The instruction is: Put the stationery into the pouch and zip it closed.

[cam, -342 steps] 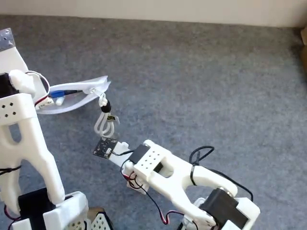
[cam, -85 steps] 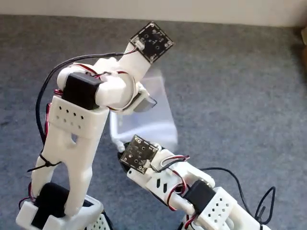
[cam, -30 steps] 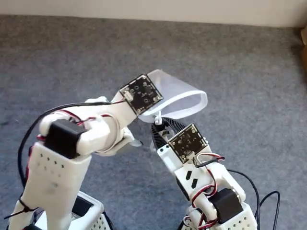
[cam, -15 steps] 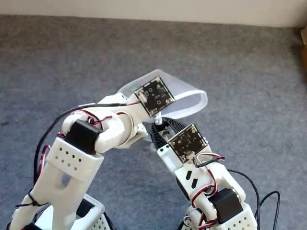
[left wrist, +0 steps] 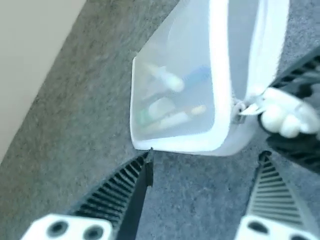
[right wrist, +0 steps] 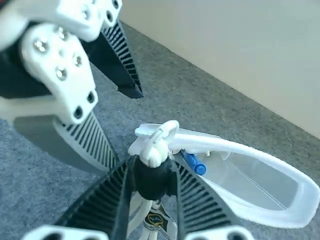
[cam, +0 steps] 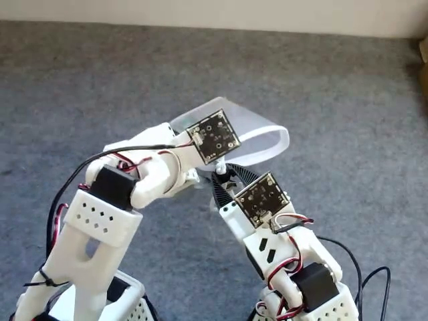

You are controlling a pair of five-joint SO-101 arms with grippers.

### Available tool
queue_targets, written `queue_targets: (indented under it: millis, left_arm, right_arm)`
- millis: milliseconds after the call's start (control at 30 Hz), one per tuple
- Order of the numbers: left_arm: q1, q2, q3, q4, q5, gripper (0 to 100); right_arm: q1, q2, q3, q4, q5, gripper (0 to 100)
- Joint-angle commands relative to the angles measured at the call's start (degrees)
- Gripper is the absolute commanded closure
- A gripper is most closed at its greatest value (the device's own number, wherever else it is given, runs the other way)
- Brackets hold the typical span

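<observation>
Found the pouch (cam: 257, 132) held up over mid-bench (cam: 348, 87), mouth gaping, with the stationery (left wrist: 170, 107) already inside: a blue pen (right wrist: 193, 163) plus paler pieces seen through the clear wall. Logged the right claw (right wrist: 150, 172) pinched shut on the zip cord (right wrist: 153, 146), at its black toggle, by the pouch's near end; unmoved over the last second. Logged the left claw (left wrist: 200, 195) spread wide and holding nothing, tips flanking that same end of the pouch, very close; could not resolve actual contact. Compared with one second back: noted the left wrist eased forward and across, from beside the pouch to over its near end. Compared with eleven seconds back: noted the pouch carried from the far left edge to the middle. Took this as packing done and zipping not begun. Judged the next need as a left pinch on the pouch's end to anchor the fabric, followed by a right pull along the mouth; without that anchor, expected the whole pouch to slide after the cord instead of closing.
</observation>
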Motion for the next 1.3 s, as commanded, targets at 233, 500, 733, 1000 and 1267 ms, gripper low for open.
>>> queue_targets:
  millis: [233,500,733,1000,1267]
  left_arm:
    - [1.45,-0.84,-0.04,-4.04,-0.88,71]
    - [3.74,-1.19,7.52,-14.59,3.08,71]
    - [3.74,-1.27,11.12,-20.13,7.12,75]
    - [3.91,-1.27,11.91,-20.66,7.21,88]
    - [5.58,-1.36,11.91,-20.57,7.30,100]
  right_arm:
    - [0.66,-1.10,-4.18,-0.48,-0.79,99.4]
    - [0.66,-1.10,-4.18,-0.48,-0.79,99.4]
    - [0.75,-1.10,-4.18,-0.48,-0.79,99.4]
    - [0.75,-1.10,-4.26,-0.66,-0.88,99.4]
    - [7.43,-0.66,-4.00,-8.84,-7.12,99.4]
